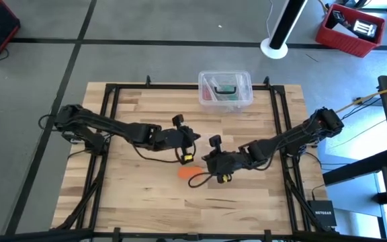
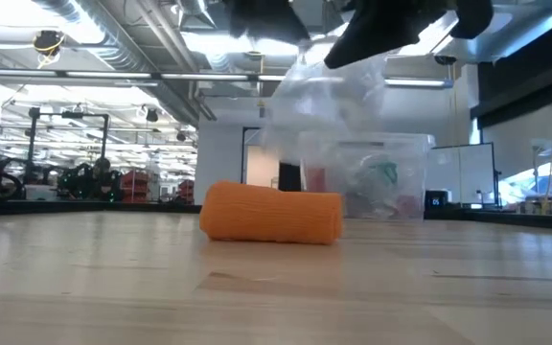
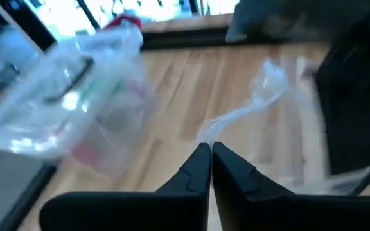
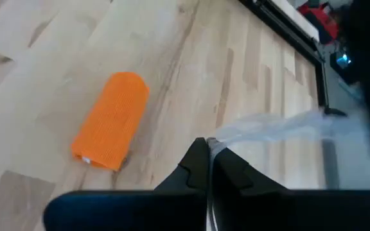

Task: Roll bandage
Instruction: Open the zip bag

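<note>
My left pincer (image 3: pixel 211 168) is pressed together on one end of a clear plastic wrapper (image 3: pixel 262 96), and my right pincer (image 4: pixel 209 168) is pressed together on the other end of it, so the film hangs stretched between my two arms above the counter (image 1: pixel 146 195). The bandage (image 4: pixel 111 120) is not in either grip. It lies on the wood as a short orange roll, just beside and below my right pincer, already wound up tight as far as I can judge.

The clear plastic box (image 1: pixel 225 89) sits at the far edge of the counter, well apart from the roll.

My worry is the film. It is thin and slippery, and if one pincer pulls harder than the other it may tear or slide free, leaving a scrap flapping off one arm. A loose end could drop onto the roll and drag or nudge it, and a round roll on smooth wood would run off easily. I also have both arms close together over the middle, so a careless swing to get rid of the wrapper could knock one wrist against the other.
</note>
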`<state>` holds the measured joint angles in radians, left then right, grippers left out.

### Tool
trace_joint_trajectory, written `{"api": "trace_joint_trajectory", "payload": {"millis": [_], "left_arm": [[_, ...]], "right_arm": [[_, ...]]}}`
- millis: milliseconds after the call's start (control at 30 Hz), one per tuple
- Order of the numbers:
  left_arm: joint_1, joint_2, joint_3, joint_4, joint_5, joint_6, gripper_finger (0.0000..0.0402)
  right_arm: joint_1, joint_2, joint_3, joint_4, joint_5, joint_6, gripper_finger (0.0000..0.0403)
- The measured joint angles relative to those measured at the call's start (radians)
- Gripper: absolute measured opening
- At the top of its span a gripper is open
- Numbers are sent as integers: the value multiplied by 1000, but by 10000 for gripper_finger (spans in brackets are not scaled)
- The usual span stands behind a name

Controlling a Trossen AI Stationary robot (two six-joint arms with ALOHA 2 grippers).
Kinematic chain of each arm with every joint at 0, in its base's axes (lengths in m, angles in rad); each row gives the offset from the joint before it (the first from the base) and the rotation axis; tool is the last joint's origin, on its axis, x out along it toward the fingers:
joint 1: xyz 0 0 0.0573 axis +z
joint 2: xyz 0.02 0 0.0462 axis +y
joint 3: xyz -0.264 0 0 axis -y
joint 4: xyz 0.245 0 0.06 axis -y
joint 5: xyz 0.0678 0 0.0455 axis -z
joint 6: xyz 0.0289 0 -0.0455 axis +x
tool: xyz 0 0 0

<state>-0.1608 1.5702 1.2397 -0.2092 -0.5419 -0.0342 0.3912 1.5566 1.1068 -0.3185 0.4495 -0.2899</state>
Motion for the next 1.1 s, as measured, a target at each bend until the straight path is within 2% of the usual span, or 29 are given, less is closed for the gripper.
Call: {"api": "trace_joint_trajectory", "payload": {"millis": [67, 167, 267, 367, 567, 767, 900, 1100], "left_arm": [[-27, -10, 18, -8, -26, 15, 2], [-61, -14, 24, -112, -95, -24, 2], [-87, -7, 20, -259, -133, -154, 1], [-106, 1, -10, -320, -164, -264, 1], [-141, 3, -83, -325, -170, -428, 1], [-161, 28, -121, -261, -168, -443, 1], [-165, 35, -124, -248, -168, -434, 1], [-166, 35, -124, -240, -164, -425, 1]], "right_arm": [[-2, 0, -1, 2, 2, 22, 4], [-27, 19, -1, 35, -28, 52, 4], [-53, 78, -3, 93, -74, 75, 4], [-76, 151, -3, 163, -109, 85, 4], [-84, 278, -3, 283, -134, 141, 4], [-83, 328, -2, 329, -157, 189, 12], [-92, 326, 2, 332, -163, 237, 49], [-92, 323, 9, 345, -131, 256, 149]]}}
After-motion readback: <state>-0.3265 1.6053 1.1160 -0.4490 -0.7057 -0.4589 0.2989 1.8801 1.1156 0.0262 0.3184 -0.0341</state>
